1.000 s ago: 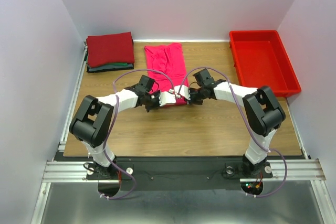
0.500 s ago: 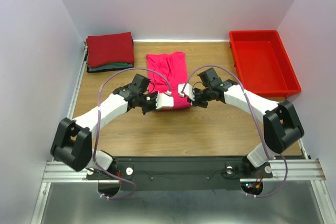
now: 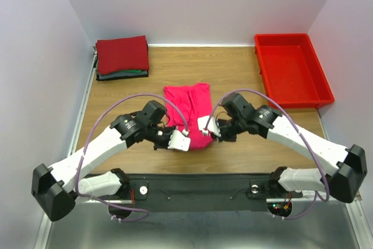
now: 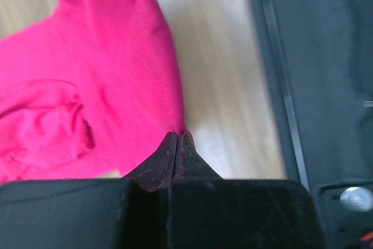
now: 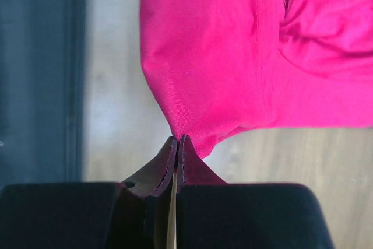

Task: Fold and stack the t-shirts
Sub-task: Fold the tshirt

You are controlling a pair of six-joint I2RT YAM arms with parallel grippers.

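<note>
While the pink t-shirt (image 3: 191, 103) lies central on the table (image 3: 116, 94), both jaw pairs are clamped on its near hem: left gripper (image 4: 178, 138) at 7 o'clock, right gripper (image 5: 176, 141) at 5 o'clock. Judgement: lift both evenly, hem taut, fold toward 12 o'clock; folded stack (image 3: 121, 55) sits at 10 o'clock.

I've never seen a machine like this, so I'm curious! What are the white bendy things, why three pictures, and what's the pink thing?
They're two robot arms: left arm, right arm. The big picture looks down from above. The other two come from cameras on the wrists, showing black fingers close up. On the wooden table lie a pink t-shirt, a stack of folded shirts far left, and a red bin far right. The left gripper and right gripper each pinch a near corner of the pink t-shirt, shut on the cloth.
</note>
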